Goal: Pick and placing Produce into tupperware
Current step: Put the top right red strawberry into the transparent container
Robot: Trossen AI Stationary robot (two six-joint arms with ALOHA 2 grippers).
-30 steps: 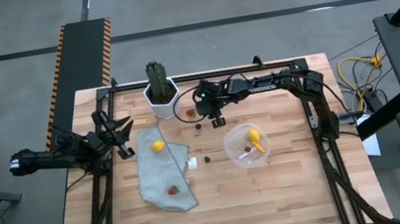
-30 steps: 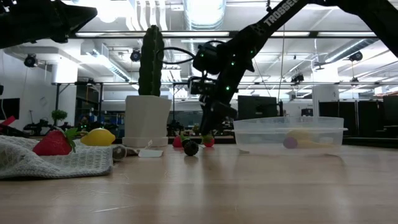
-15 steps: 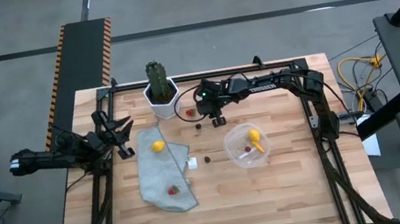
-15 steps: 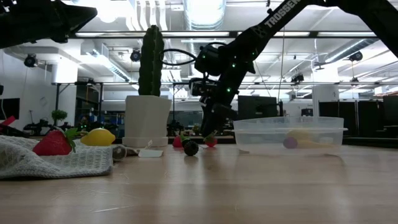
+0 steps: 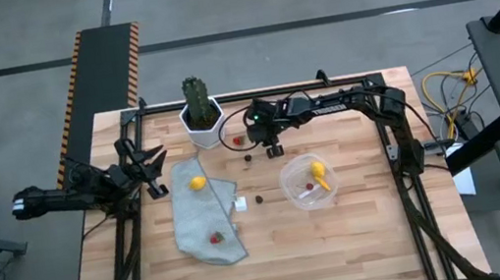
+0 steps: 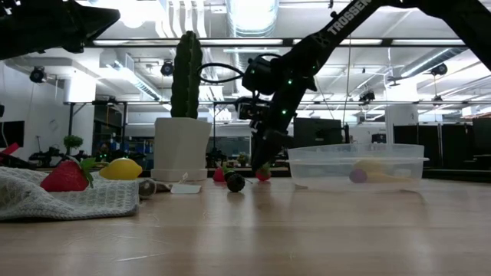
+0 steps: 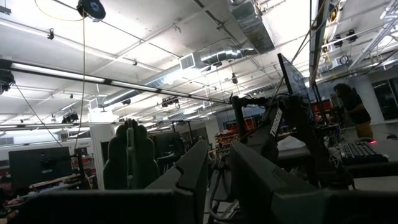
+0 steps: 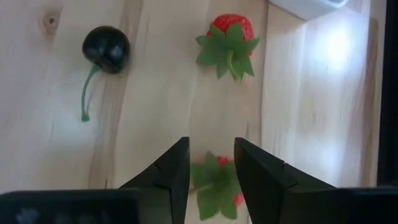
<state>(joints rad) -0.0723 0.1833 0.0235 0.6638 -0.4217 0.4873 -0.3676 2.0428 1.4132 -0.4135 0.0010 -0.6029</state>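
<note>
My right gripper (image 5: 267,149) points down at the far middle of the table, part open over a small red strawberry (image 8: 214,182). A second strawberry (image 8: 227,34) and a dark cherry (image 8: 107,46) lie on the wood just beyond it. The tupperware (image 5: 289,190), a round clear tub, stands nearer the front. It holds a yellow lemon (image 5: 317,168) and a red piece (image 5: 309,188). Another lemon (image 5: 197,182) and a strawberry (image 5: 213,237) lie on a grey cloth (image 5: 193,223). My left gripper (image 5: 156,164) waits raised at the table's left edge, its fingers a narrow gap apart, holding nothing. My right gripper has not yet gripped the strawberry; its two fingers are part open, on their way to closing, on either side of its green leafy top (image 8: 211,173). The fingers slant down from above. In the low view the berry (image 6: 263,174) sits at the fingertips, right at the tabletop, not lifted.
A green cactus in a white pot (image 5: 200,116) stands at the far edge, left of my right gripper. A small white cube (image 5: 240,203) and a dark berry (image 5: 259,199) lie between the cloth and the tub. Bare wood stretches along the near edge.
</note>
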